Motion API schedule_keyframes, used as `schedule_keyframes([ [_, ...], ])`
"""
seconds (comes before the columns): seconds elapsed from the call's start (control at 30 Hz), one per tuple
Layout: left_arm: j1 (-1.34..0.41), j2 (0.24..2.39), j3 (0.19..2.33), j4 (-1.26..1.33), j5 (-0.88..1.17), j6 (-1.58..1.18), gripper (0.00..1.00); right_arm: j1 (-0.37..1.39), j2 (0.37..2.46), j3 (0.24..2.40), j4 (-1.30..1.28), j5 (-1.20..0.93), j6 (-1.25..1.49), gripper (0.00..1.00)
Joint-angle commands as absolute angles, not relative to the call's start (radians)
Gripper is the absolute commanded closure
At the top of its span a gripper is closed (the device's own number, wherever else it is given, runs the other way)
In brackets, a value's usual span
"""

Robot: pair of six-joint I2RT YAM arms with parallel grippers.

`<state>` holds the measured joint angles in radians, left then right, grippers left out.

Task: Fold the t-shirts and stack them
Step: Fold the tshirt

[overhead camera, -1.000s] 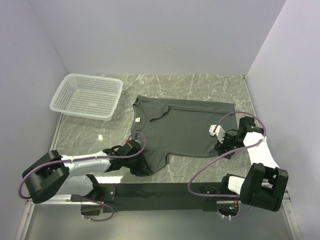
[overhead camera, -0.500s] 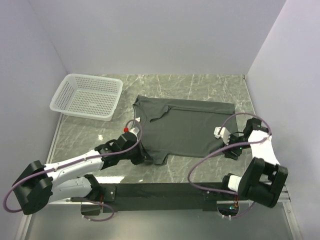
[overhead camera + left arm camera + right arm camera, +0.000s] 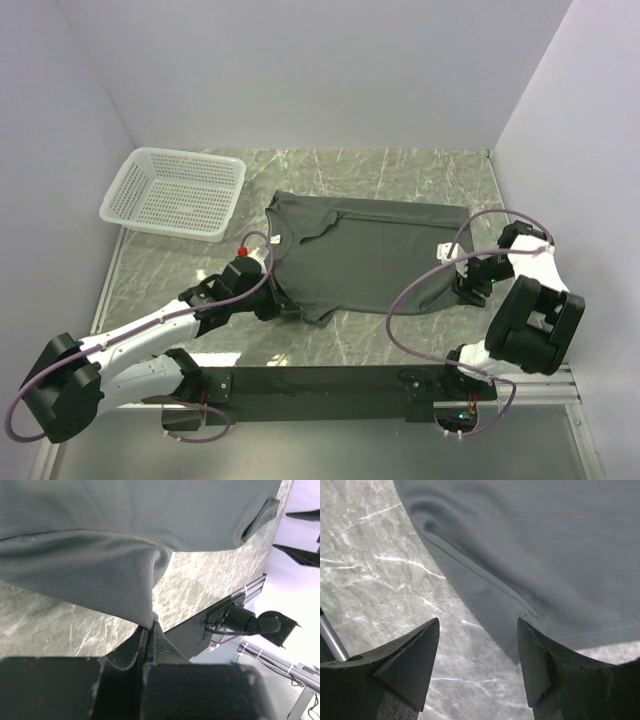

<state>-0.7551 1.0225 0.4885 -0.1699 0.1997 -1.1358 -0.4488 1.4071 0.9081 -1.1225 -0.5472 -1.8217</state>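
Note:
A dark grey-green t-shirt (image 3: 372, 255) lies spread on the marble table, neck to the left. My left gripper (image 3: 274, 304) is at its near-left sleeve, shut on a fold of the fabric; in the left wrist view the cloth (image 3: 100, 535) drapes up from the closed fingertips (image 3: 150, 626). My right gripper (image 3: 464, 286) hovers at the shirt's near-right corner. In the right wrist view it (image 3: 479, 626) stands open, with the hem corner (image 3: 530, 620) just ahead of the right finger and bare marble between the fingers.
A white mesh basket (image 3: 175, 192) stands at the far left of the table. A black rail (image 3: 320, 385) runs along the near edge. White walls close in on three sides, and the right arm is near the right wall.
My left gripper closed on the shirt's sleeve and drew it up and away from the near edge. The right gripper shifted right, off the shirt to its corner.

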Motion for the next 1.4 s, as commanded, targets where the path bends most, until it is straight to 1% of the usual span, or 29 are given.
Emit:
schedule_keyframes([
  [0.0,-0.744,1.022,0.476,-0.111,0.244,-1.103,0.99,-0.454,1.471,0.971,-1.169,-0.548,-1.919,0.29],
  [0.17,-0.736,1.046,0.456,-0.072,0.275,-1.101,0.99,-0.454,1.558,1.012,-1.097,-0.506,-1.896,0.30],
  [0.37,-0.724,1.074,0.439,-0.041,0.301,-1.100,0.99,-0.460,1.644,1.084,-1.068,-0.472,-1.865,0.32],
  [0.87,-0.693,1.104,0.443,-0.040,0.330,-1.085,0.99,-0.456,1.753,1.121,-1.034,-0.460,-1.842,0.34],
  [0.97,-0.695,1.100,0.443,-0.045,0.325,-1.089,0.99,-0.457,1.755,1.117,-1.043,-0.460,-1.845,0.40],
  [1.0,-0.693,1.098,0.445,-0.046,0.324,-1.091,0.99,-0.457,1.752,1.109,-1.049,-0.460,-1.847,0.47],
  [1.07,-0.695,1.091,0.448,-0.058,0.318,-1.095,0.99,-0.462,1.737,1.101,-1.057,-0.466,-1.845,0.57],
  [1.1,-0.693,1.086,0.451,-0.067,0.310,-1.094,0.99,-0.463,1.727,1.094,-1.061,-0.482,-1.844,0.67],
  [1.2,-0.692,1.062,0.469,-0.106,0.293,-1.091,0.99,-0.489,1.674,1.077,-1.083,-0.534,-1.861,0.78],
  [1.23,-0.692,1.048,0.482,-0.118,0.279,-1.086,0.99,-0.497,1.645,1.071,-1.086,-0.543,-1.864,0.80],
  [1.3,-0.683,1.032,0.494,-0.155,0.268,-1.085,0.99,-0.514,1.614,1.054,-1.094,-0.564,-1.865,0.87],
  [1.33,-0.678,1.017,0.503,-0.166,0.262,-1.085,0.99,-0.517,1.588,1.046,-1.097,-0.583,-1.864,0.97],
  [1.37,-0.669,1.008,0.505,-0.172,0.261,-1.088,0.99,-0.522,1.574,1.039,-1.100,-0.597,-1.862,1.00],
])
